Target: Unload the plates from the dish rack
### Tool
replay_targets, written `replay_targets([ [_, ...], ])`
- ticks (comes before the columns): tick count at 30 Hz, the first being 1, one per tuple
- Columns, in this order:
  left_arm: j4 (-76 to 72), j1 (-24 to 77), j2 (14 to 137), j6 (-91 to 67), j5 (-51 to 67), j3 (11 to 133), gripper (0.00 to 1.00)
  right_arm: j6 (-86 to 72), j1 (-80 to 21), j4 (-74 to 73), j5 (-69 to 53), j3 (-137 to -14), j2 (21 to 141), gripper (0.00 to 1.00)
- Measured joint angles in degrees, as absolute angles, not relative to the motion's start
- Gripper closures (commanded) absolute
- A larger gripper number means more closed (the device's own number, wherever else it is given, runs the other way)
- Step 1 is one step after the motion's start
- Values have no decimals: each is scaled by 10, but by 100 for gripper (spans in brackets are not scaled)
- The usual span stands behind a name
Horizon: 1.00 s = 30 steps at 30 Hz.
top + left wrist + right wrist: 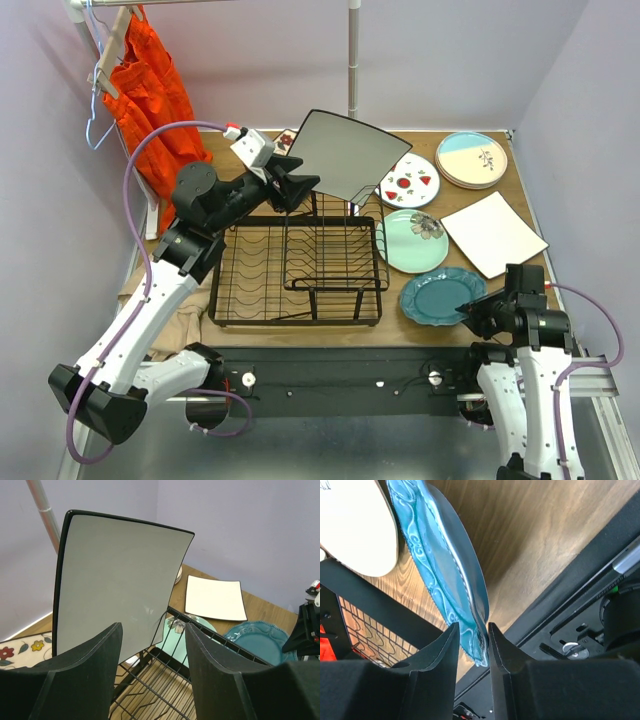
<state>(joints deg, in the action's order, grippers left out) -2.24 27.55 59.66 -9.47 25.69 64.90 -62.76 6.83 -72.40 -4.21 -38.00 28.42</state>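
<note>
- Top external view: one dish rack [262, 272] sits mid-table [522, 185], with seven plates or plate stacks in sight.
- One grey square plate [345, 155] with a black rim stands upright at the rack's far end, above the raised tier.
- Six rest on the wood:
  - a flower-print plate [20, 649], mostly hidden behind the left arm
  - a red-fruit plate [408, 183]
  - a cream-and-mint stack [470, 158] at the far right corner; I cannot count its plates
  - a mint floral plate [413, 240]
  - a white square plate [493, 233]
  - a teal scalloped plate [440, 295]
- Left gripper [300, 183]: fingers spread wide just short of the grey plate's face, pinching nothing.
- Right gripper [472, 626]: fingers straddle the teal plate's near rim; I cannot tell whether they pinch it or stand just apart.
- Edges: the teal plate lies near the table's front edge, by the black rail. The white square's corner comes close to the right edge.
- Room: the mint, teal and white plates crowd together right of the rack, with only a thin strip of bare wood beside the white square.
- One orange garment [148, 95] hangs at the far left.
</note>
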Motion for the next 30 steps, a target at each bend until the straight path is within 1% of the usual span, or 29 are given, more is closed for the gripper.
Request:
replay_targets([
  [21, -29, 256, 595, -98, 277, 649, 38, -614, 68, -709, -43, -331, 289, 61],
  [30, -29, 247, 592, -99, 281, 649, 38, -609, 68, -664, -43, -303, 310, 61],
])
